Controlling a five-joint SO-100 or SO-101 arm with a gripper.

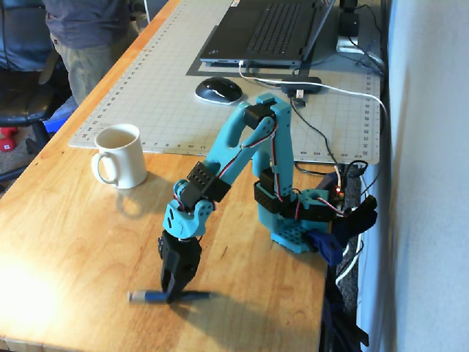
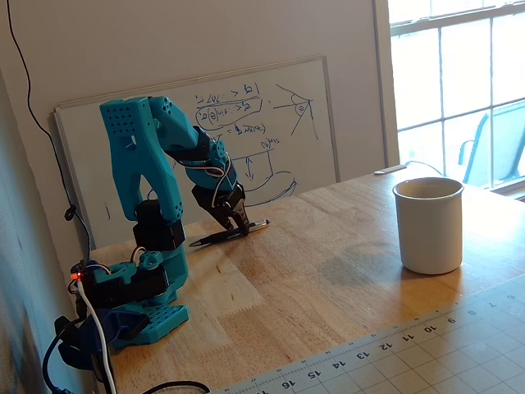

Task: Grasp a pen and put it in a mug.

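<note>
The jaws stood drawn together on the pen (image 1: 150, 296), black fingers pinched on its barrel near the middle, as seen in both fixed views. The gripper (image 1: 169, 292) pointed almost straight down at the wooden table (image 1: 66, 242) in a fixed view; in a fixed view from the side the gripper (image 2: 239, 230) tilted forward over the pen (image 2: 215, 237). The pen lay low at the tabletop, roughly flat; whether it touched the wood or was just clear of it could not be told. Its blue end stuck out to the left of the fingers in the high view, a shorter stub to the right. In the side view its dark end pointed left toward the arm's base and its silver end poked out to the right of the fingers.

The teal arm (image 1: 242, 139) reached out from its base (image 1: 293, 227), folded at the elbow, wrist bent down. Base sat near the table's right edge in the high view, with wires trailing off it.

The mug (image 1: 117, 155) stood upright, well apart from the gripper, handle facing the camera in the high view, just off the corner of a gridded cutting mat (image 1: 168, 88). In the side view the mug (image 2: 428, 224) stood far right.

On the mat: a black mouse (image 1: 218, 89) and a laptop (image 1: 264, 33). A whiteboard (image 2: 271, 123) with blue scribbles leaned on the wall behind the arm.
</note>
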